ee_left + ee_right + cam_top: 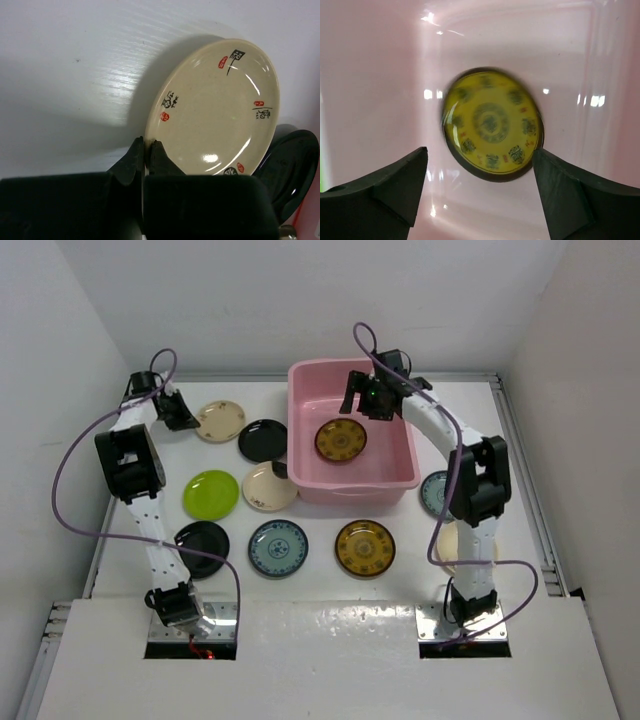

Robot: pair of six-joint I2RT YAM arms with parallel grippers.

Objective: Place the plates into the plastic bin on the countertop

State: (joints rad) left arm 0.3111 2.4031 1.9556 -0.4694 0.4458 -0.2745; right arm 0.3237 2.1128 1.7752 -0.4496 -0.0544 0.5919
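Observation:
The pink plastic bin (400, 478) stands at the back middle of the white countertop (320, 585). One yellow-brown patterned plate (341, 440) lies inside it, also seen in the right wrist view (492, 122). My right gripper (480, 175) hangs open above that plate, over the bin (372, 395). My left gripper (147, 147) is shut on the rim of a cream plate (220, 105) at the back left (219, 420), which is tilted up. Black (263, 440), cream (269, 487), lime green (211, 494), black (202, 547), blue-patterned (278, 547) and yellow-brown (365, 547) plates lie on the countertop.
Two more plates lie right of the bin behind the right arm: a blue-patterned one (433, 492) and a cream one (447, 545). White walls close in the left, back and right. A black plate (292, 170) lies just beside the held cream plate.

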